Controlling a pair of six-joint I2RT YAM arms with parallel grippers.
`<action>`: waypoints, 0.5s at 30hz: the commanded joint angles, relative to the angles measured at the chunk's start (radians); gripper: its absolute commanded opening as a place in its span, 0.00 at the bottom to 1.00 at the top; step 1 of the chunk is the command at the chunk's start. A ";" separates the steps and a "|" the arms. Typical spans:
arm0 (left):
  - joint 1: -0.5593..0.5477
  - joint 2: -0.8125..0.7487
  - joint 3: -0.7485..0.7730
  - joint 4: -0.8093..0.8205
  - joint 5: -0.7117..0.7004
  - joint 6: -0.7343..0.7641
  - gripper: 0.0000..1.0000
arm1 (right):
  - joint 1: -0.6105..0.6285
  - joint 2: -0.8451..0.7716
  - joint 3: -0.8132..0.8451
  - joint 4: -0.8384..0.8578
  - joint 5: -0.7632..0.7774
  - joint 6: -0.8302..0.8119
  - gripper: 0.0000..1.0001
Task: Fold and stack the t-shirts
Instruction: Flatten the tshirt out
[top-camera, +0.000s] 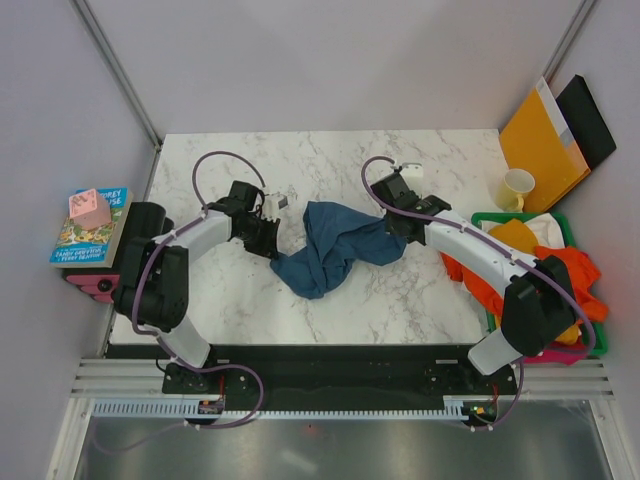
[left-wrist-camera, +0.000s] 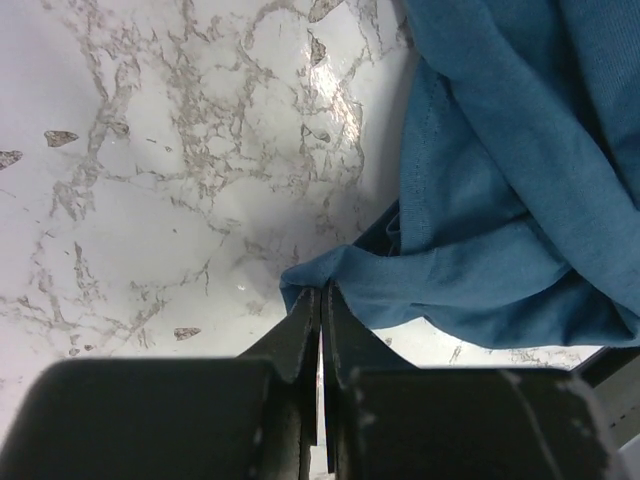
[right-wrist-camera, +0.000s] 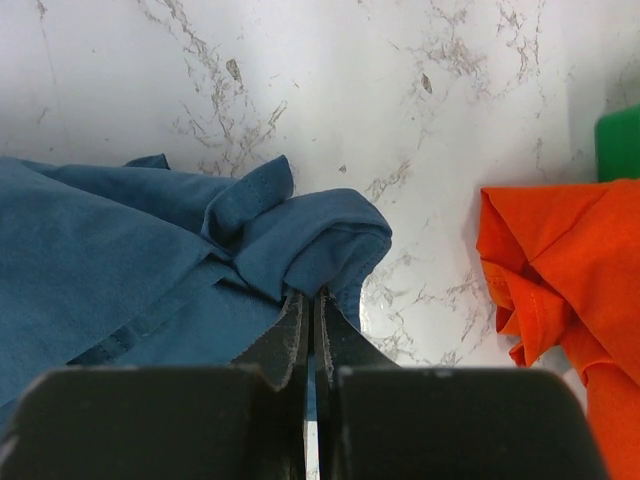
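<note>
Running left-right between left gripper (left-wrist-camera: 320, 297), right gripper (right-wrist-camera: 308, 298): bunched teal t-shirt (top-camera: 335, 246).

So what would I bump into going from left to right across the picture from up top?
Book → left pincer → blue t-shirt → right pincer → green basket.
</note>
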 joint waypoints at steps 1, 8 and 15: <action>-0.004 -0.081 0.020 0.018 -0.018 0.011 0.02 | 0.000 -0.022 -0.019 0.024 0.021 -0.002 0.00; 0.040 -0.256 0.172 -0.049 -0.084 0.007 0.02 | -0.041 -0.088 0.145 -0.033 0.145 -0.089 0.00; 0.337 -0.172 0.811 -0.261 -0.010 -0.044 0.02 | -0.164 -0.065 0.708 -0.120 0.240 -0.211 0.00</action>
